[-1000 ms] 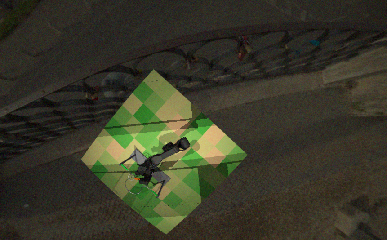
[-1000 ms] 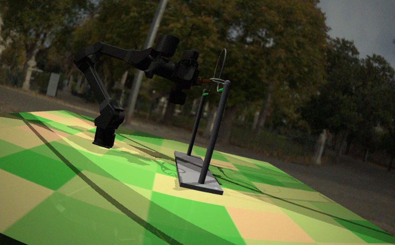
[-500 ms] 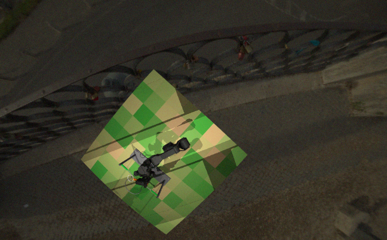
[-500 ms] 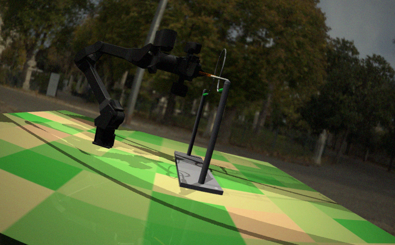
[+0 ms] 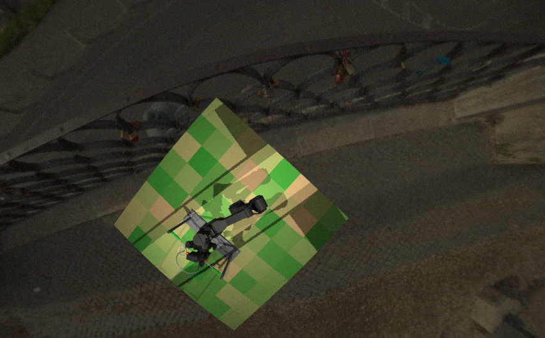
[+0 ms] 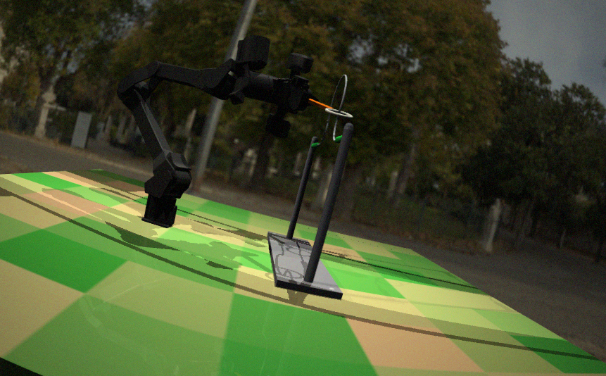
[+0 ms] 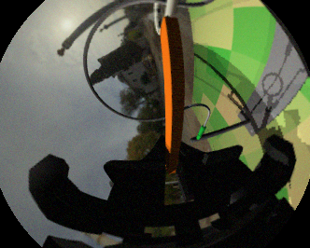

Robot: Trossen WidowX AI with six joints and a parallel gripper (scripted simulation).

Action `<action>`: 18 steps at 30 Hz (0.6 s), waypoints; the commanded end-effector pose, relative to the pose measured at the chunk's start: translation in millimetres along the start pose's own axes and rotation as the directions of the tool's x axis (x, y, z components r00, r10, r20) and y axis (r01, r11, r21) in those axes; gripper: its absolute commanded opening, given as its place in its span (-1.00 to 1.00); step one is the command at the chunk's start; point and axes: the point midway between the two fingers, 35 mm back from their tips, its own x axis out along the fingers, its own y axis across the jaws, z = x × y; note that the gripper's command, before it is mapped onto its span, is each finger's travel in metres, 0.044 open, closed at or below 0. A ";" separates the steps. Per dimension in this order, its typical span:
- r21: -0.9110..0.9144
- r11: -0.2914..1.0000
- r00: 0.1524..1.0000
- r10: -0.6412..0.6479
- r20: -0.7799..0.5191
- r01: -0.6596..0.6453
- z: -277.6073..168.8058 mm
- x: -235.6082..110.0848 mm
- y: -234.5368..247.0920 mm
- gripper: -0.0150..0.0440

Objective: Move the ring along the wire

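Note:
My gripper (image 6: 308, 101) (image 7: 165, 138) (image 5: 192, 254) is shut on the orange handle (image 6: 319, 103) (image 7: 171, 83) (image 5: 186, 253) and holds it nearly level. The small grey ring (image 6: 337, 112) (image 5: 186, 252) at the handle's tip sits around the thin grey wire (image 6: 341, 86) (image 7: 90, 74), just above the top of the near post (image 6: 326, 215). The wire rises in a tall narrow loop above both posts. Its green ends (image 6: 338, 139) (image 6: 314, 144) lie below the ring, at the post tops. One green end (image 7: 201, 135) shows in the wrist view. I cannot tell whether the ring touches the wire.
The far post (image 6: 300, 191) and the near post stand on a grey base plate (image 6: 291, 270) (image 5: 223, 245) on the checkered floor. The arm's base (image 6: 160, 210) (image 5: 257, 204) stands to the left of the plate and the arm reaches over it.

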 end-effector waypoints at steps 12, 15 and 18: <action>-0.070 0.995 0.998 -0.069 0.004 0.069 0.4 -0.8 6.9 -1.00; -0.097 0.991 0.996 -0.091 0.008 0.092 0.5 -0.8 5.9 -1.00; -0.126 0.985 0.993 -0.115 0.013 0.116 0.6 -0.9 4.5 -1.00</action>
